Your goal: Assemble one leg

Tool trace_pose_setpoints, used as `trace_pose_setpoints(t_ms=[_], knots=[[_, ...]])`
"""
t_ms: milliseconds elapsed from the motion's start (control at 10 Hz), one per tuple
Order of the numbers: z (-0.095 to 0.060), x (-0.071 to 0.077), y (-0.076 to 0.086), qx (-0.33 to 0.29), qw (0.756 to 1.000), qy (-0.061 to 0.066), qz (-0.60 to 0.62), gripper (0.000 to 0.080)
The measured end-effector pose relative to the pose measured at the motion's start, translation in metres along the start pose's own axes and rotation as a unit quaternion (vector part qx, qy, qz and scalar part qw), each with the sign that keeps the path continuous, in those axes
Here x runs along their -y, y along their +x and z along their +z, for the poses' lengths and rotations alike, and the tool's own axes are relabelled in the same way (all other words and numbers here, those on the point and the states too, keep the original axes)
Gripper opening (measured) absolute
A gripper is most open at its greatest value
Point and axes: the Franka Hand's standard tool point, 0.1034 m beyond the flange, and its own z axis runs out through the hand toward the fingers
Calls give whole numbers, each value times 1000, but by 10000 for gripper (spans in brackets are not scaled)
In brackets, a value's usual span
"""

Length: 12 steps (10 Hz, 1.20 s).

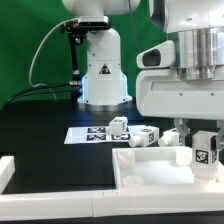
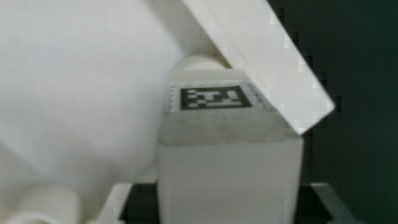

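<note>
The exterior view sits low just off the bench's [image 1: 40, 125] near edge and faces level across it to the arm base [image 1: 103, 75] at the far edge, while the wrist view hangs so close to the tagged leg [image 2: 222, 140] [image 1: 207, 150] under the pincer [image 1: 197, 138] that this leg and the white tray-like part are nearly all the two views share.

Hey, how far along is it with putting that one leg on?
Done: a leg is picked up, apparently clamped in the jaws. In hand: it stands in the exterior view's right end of the white tray-like part. Left: screwing it tight. No leg looks attached yet, and another leg lies by the marker board.
</note>
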Motion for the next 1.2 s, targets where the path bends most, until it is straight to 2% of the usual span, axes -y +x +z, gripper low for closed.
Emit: trace_pose_setpoints(t_ms=[200,500,700,800,900,1200], knots=[[0,-5,4,-1,988,-3,151,287],[0,-7,4,2,976,-9,220,287],[1,-7,3,3,980,-9,200,530],[0,-6,4,4,994,-5,109,530],[-1,-6,5,7,1000,-1,21,624],[-3,-4,4,7,995,1,-104,649]])
